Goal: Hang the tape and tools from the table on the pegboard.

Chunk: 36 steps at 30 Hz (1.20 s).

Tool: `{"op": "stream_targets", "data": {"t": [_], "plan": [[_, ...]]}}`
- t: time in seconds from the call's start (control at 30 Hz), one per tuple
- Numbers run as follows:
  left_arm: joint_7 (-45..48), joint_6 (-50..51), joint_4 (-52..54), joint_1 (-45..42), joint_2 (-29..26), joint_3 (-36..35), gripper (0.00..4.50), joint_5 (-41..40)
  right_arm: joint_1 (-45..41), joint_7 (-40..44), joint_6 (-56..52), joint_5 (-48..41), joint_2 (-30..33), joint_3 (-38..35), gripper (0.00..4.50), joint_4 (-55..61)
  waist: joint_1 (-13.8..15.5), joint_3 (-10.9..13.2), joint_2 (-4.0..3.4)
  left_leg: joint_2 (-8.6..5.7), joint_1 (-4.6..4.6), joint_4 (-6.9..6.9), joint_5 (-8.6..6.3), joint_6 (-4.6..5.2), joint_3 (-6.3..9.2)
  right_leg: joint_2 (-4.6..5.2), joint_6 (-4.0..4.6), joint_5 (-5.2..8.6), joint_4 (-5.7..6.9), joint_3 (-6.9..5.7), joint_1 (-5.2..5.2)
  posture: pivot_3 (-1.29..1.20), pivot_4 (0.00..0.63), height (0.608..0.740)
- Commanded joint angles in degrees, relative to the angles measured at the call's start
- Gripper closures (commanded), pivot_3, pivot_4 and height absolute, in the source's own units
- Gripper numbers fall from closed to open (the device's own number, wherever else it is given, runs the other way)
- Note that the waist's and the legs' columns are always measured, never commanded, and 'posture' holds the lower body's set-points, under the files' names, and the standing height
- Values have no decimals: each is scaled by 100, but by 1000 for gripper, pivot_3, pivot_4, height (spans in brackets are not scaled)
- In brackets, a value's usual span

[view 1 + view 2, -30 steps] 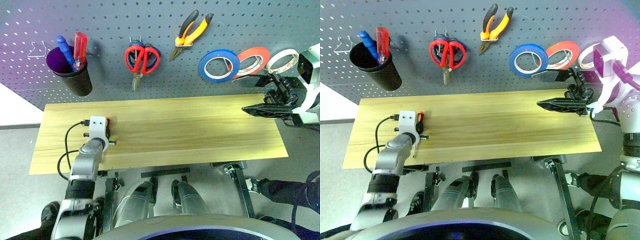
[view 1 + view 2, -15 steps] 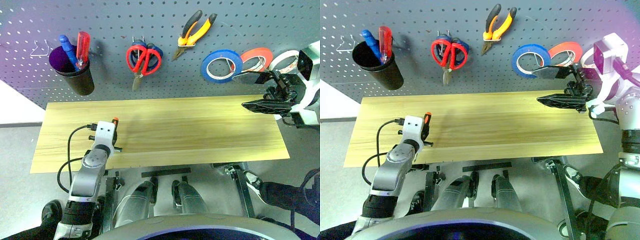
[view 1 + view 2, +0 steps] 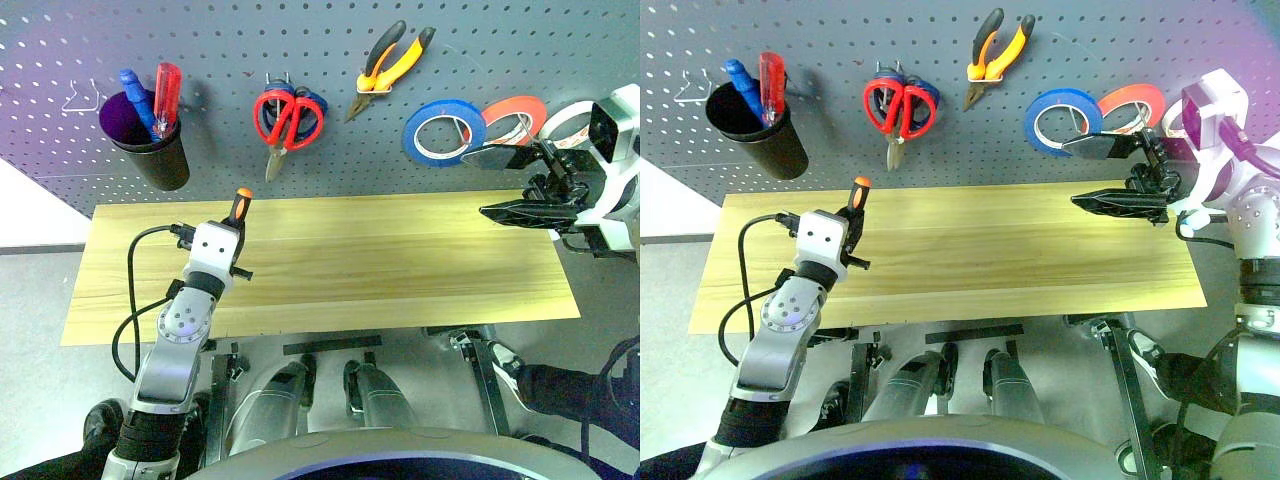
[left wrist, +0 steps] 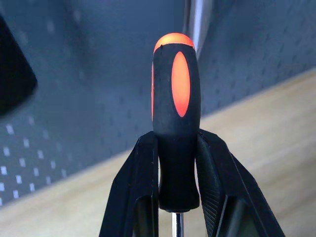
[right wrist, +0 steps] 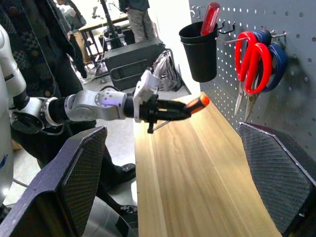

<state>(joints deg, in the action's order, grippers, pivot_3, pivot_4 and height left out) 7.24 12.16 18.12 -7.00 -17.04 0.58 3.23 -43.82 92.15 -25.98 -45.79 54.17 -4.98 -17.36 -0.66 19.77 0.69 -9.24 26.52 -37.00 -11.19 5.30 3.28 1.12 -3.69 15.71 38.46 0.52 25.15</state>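
While the black plastic cup is hanging at the left end of the dark grey perforated pegboard, it is holding two screwdrivers standing handle-up, a blue-handled one and a clear red-handled one. Further along the board, the red-handled scissors are hanging in front of a blue-handled pair, then the orange-and-black-handled pliers, a blue roll of tape, a red-orange roll, and the thin cream-white ring of masking tape at the far right, partly behind the right arm.

Over the left part of the long light wooden counter, the left hand is gripping the small screwdriver with the orange-and-black handle, its two black fingers pinched tight on the lower handle. The handle's orange tip is pointing up towards the pegboard, clear of the counter. The right hand is hanging beside the rolls of tape with its fingers spread wide and nothing between them.

Looking along the left wrist, I am seeing the metal shaft starting just below the handle. From the right wrist, people are standing in the room beyond the counter.
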Motion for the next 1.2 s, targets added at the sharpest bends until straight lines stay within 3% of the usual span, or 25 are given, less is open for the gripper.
{"op": "stream_targets", "data": {"t": [0.03, 0.5, 0.97, 1.2], "plan": [[-6, -270, 512, -112, -42, -215, 3802, 17, -165, 35, 102, -46, 116, -56, 0, -16, 3, 0, 0, 0, 0, -1, 0, -1, 0, 0, 0, 0, 0, 0, 0, -65, 313, 740], [189, -2, 998, -1205, -153, -391, 3802, -80, -283, 35, 279, -36, 46, 105, 0, -197, 12, -3, 1, 0, 0, -6, 22, -36, -2, 0, -6, -3, 0, -3, -4, -45, 292, 740], [259, 155, 346, -3172, -531, -812, 3802, -221, -390, 35, -14, -305, -26, -75, 0, -313, 50, -6, 1, 0, 0, -19, 29, -43, -1, -1, -13, -9, 5, -15, -8, -38, 286, 740], [300, 112, 190, -3627, -664, -853, 3802, -262, -355, 35, -267, -431, -12, -277, 0, -346, 130, -10, -1, 0, 0, -18, 29, -42, -2, 0, -15, -10, 4, -17, -6, -43, 281, 740]]}}
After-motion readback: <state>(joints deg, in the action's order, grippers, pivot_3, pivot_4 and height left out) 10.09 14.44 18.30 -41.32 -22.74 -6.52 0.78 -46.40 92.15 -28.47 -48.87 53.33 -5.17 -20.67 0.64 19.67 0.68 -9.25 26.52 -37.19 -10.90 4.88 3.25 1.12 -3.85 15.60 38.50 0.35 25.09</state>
